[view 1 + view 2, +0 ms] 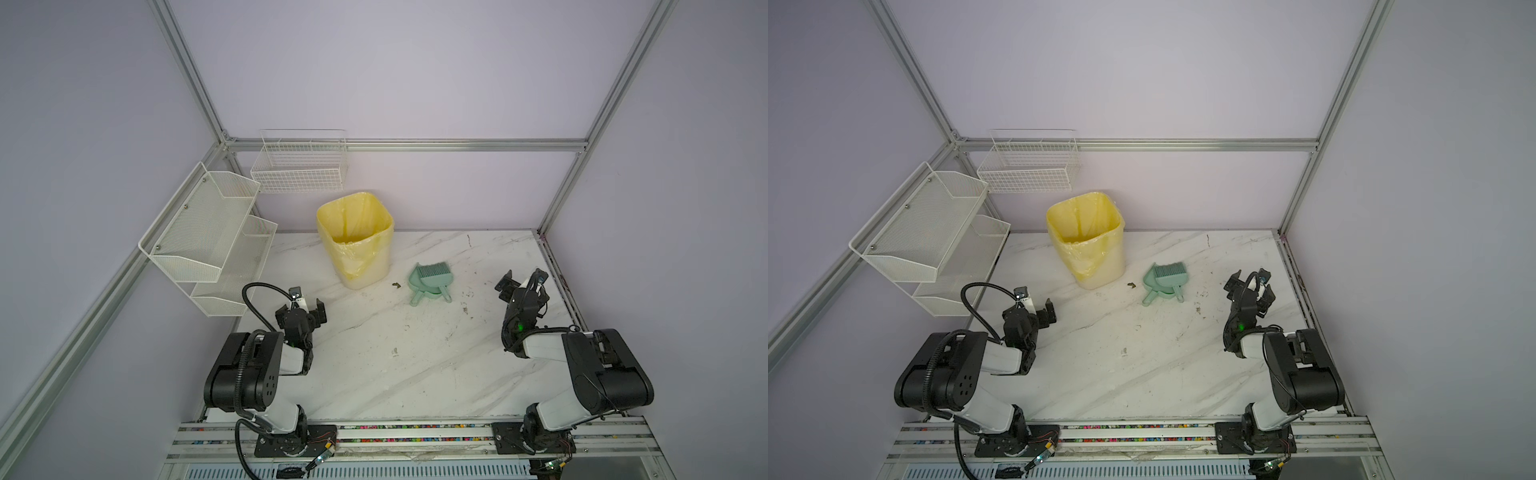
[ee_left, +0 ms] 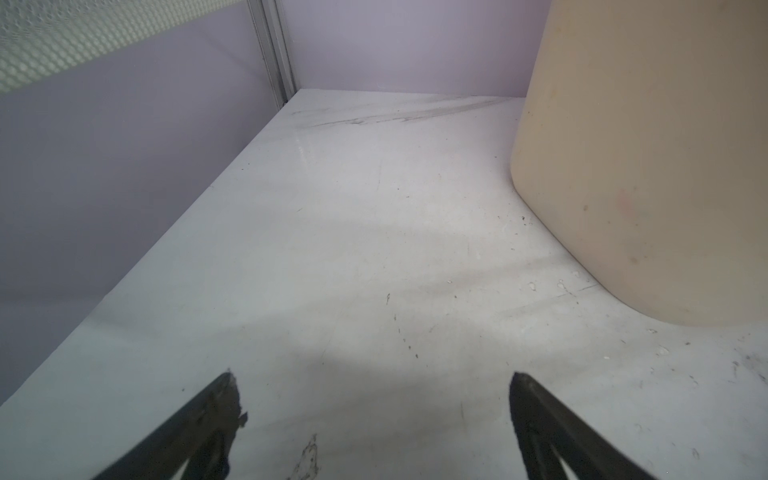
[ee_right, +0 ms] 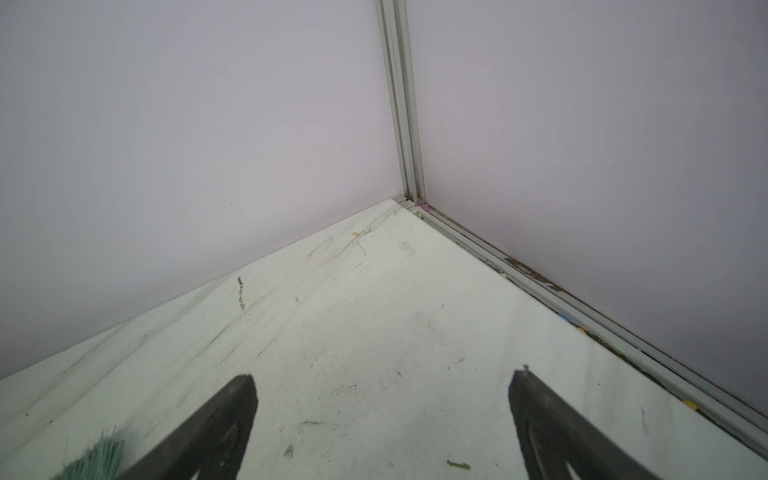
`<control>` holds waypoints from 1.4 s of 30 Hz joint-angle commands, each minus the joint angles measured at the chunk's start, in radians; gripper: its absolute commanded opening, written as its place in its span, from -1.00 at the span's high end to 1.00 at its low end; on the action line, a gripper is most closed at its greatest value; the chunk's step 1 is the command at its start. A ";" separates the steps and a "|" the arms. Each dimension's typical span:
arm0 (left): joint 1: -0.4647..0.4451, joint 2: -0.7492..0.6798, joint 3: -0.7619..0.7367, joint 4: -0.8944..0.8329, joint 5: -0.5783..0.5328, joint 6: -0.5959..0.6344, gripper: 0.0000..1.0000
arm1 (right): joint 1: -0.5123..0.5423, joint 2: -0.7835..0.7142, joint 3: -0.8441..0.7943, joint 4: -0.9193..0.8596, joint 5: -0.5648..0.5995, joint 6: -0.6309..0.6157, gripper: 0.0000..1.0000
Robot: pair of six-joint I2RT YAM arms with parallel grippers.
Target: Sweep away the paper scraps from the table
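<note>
No paper scraps show on the white marble-patterned table (image 1: 395, 374) (image 1: 1121, 382) in any view. A green dustpan (image 1: 430, 282) (image 1: 1165, 282) lies at mid-table with its brush resting in it; the brush bristles (image 3: 99, 457) show at the edge of the right wrist view. My left gripper (image 1: 308, 302) (image 1: 1036, 303) (image 2: 372, 378) is open and empty, low over the table to the left of the bin. My right gripper (image 1: 523, 279) (image 1: 1248, 278) (image 3: 380, 378) is open and empty too, right of the dustpan and facing the far right corner.
A bin with a yellow liner (image 1: 357, 241) (image 2: 644, 166) stands at the back left. A white mesh shelf (image 1: 208, 237) hangs on the left wall and a wire basket (image 1: 299, 166) on the back wall. A small dark bit (image 1: 395, 284) lies left of the dustpan. Aluminium rails edge the table.
</note>
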 commanded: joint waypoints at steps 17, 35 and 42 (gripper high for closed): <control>0.003 -0.014 0.066 0.035 -0.005 0.009 -1.00 | -0.003 0.102 -0.037 0.262 0.017 -0.074 -0.95; 0.003 -0.013 0.066 0.035 -0.005 0.009 -1.00 | -0.002 0.224 0.019 0.280 -0.199 -0.168 -0.95; 0.004 -0.013 0.065 0.036 -0.005 0.010 -1.00 | -0.002 0.236 0.011 0.337 -0.181 -0.200 -0.95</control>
